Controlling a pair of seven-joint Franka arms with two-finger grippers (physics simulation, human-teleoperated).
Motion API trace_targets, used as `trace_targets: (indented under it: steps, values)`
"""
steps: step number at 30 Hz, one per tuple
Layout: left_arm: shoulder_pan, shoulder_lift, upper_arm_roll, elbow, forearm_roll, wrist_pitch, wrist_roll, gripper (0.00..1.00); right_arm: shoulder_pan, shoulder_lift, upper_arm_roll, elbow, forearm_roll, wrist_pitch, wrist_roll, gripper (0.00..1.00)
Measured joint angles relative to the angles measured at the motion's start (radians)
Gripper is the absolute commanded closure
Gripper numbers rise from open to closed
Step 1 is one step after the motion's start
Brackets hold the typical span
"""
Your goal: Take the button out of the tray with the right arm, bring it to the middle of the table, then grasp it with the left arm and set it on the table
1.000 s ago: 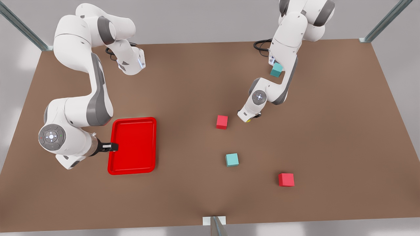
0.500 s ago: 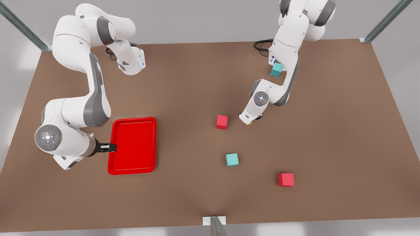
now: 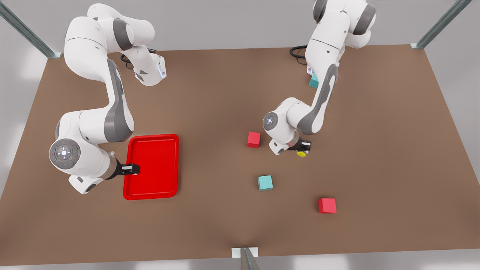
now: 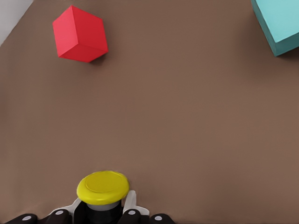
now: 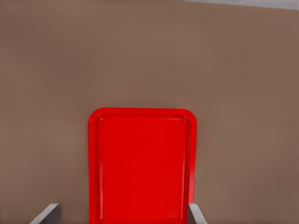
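On the front view's left, my right gripper (image 3: 133, 169) hung over the left edge of the tray (image 3: 165, 187), its fingers (image 5: 46, 213) spread wide and holding nothing; in its wrist view the tray (image 5: 140, 158) lay bare, so I judged the first part, lifting the button out and carrying it to the middle, as finished, and that arm was only waiting. Moving right, a red cube (image 3: 254, 139) sat near the middle of the table (image 3: 210, 93), with a teal cube (image 3: 265, 182) nearer the camera. Just right of the red cube, my left gripper (image 3: 302, 147) had its fingers closed on the button (image 3: 301, 153); its wrist view showed the yellow cap (image 4: 103, 185) between the pads (image 4: 129, 201), above the brown top. Whether the button touched the table I could not tell. What remained, as I judged it, was lowering it, letting go and withdrawing. Farther right lay another red cube (image 3: 327, 205).
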Motion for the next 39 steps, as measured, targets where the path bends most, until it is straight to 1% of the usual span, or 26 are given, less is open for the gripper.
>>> trace_targets:
  steps: [4, 5, 7, 12, 20, 26, 32, 33, 34, 36, 37, 39]
  values:
    - [0.010, 0.166, 0.003, 0.173, 0.179, -0.194, -0.295, 0.58, 0.000, 0.000, 0.000, 0.000, 0.000, 0.003, 0.000, 0.00]
    - [0.020, 0.185, 0.003, 0.218, 0.213, -0.226, -0.376, 0.58, 0.000, 0.001, 0.000, 0.000, 0.000, 0.003, 0.000, 0.00]
    - [0.037, 0.214, 0.004, 0.255, 0.280, -0.277, -0.538, 0.58, 0.001, 0.001, 0.000, 0.000, 0.000, 0.004, 0.001, 0.00]
    - [0.052, 0.271, 0.005, 0.260, 0.375, -0.336, -0.938, 0.58, 0.005, 0.001, 0.000, 0.000, 0.000, 0.005, 0.001, 0.00]
    - [0.051, 0.358, 0.005, 0.242, 0.432, -0.366, -1.457, 0.57, 0.009, 0.000, 0.000, 0.000, 0.000, 0.005, 0.002, 0.00]
    - [0.051, 0.437, 0.004, 0.242, 0.488, -0.353, -1.744, 0.57, 0.016, 0.000, 0.000, 0.000, 0.000, 0.005, 0.002, 0.00]
    - [0.051, 0.507, 0.004, 0.242, 0.530, -0.346, -1.948, 0.56, 0.030, -0.002, 0.000, 0.000, 0.000, 0.005, 0.002, 0.00]
    - [0.051, 0.511, 0.004, 0.242, 0.535, -0.345, -1.976, 0.49, 0.030, -0.002, 0.000, 0.000, 0.000, 0.005, 0.002, 0.00]
    - [0.051, 0.514, 0.004, 0.242, 0.539, -0.344, -2.003, 0.45, 0.030, -0.002, 0.000, 0.000, 0.000, 0.004, 0.001, 0.00]
    - [0.052, 0.516, 0.004, 0.242, 0.545, -0.339, -2.052, 0.20, 0.030, -0.001, 0.000, 0.000, 0.000, 0.004, 0.001, 0.00]
    - [0.052, 0.517, 0.004, 0.242, 0.547, -0.336, -2.074, 0.00, 0.030, -0.001, 0.000, 0.000, 0.000, 0.004, 0.001, 0.00]
    - [0.052, 0.518, 0.005, 0.242, 0.551, -0.331, -2.115, 0.00, 0.030, -0.001, 0.000, 0.000, 0.000, 0.004, 0.001, 0.00]
